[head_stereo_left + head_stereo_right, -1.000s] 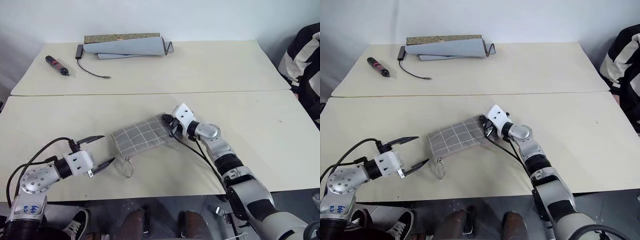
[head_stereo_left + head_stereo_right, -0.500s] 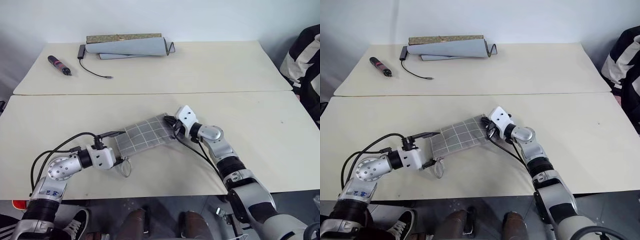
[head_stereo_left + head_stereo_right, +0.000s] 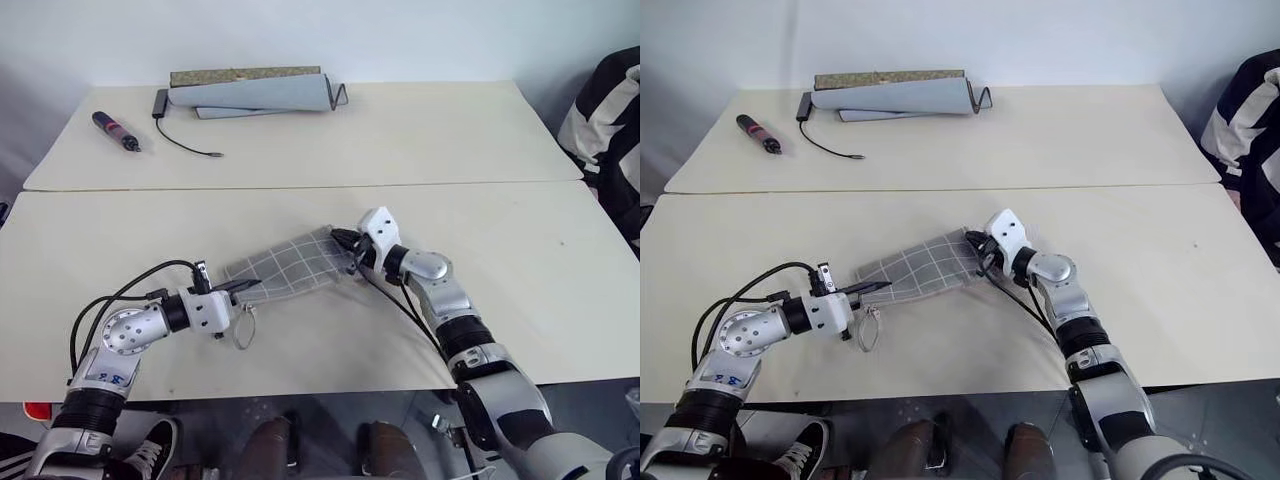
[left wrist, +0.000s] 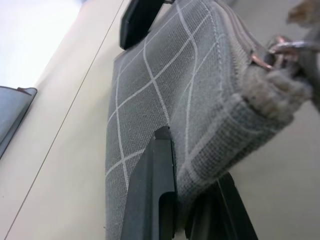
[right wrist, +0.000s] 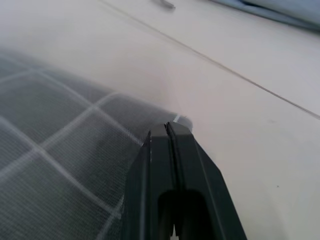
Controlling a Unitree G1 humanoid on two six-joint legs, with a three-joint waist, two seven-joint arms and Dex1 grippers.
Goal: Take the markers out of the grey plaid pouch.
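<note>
The grey plaid pouch [image 3: 292,266] lies between my two grippers on the near table [image 3: 520,300]. My left gripper [image 3: 246,286] is shut on its left end, where the fabric bunches between the black fingers [image 4: 154,195]. The zip's loop pull [image 3: 244,330] dangles below that end, and its metal ring [image 4: 281,47] is visible in the left wrist view. At the pouch's far right corner my right gripper [image 3: 346,245] rests shut on top of the fabric, fingertips [image 5: 167,131] pressed together over the grid cloth. The markers are hidden.
On the far table lie a rolled plain grey mat [image 3: 250,93], a black-and-red pen-like tool [image 3: 115,131] and a thin black cable [image 3: 186,145]. A seam [image 3: 400,185] runs between the two tables. Black-and-white cloth [image 3: 612,115] sits at the right edge.
My left gripper moved right to the pouch's left end and closed on it. The pouch still lies on the table between both grippers. The right gripper stayed on top of the pouch and rolled a little.
</note>
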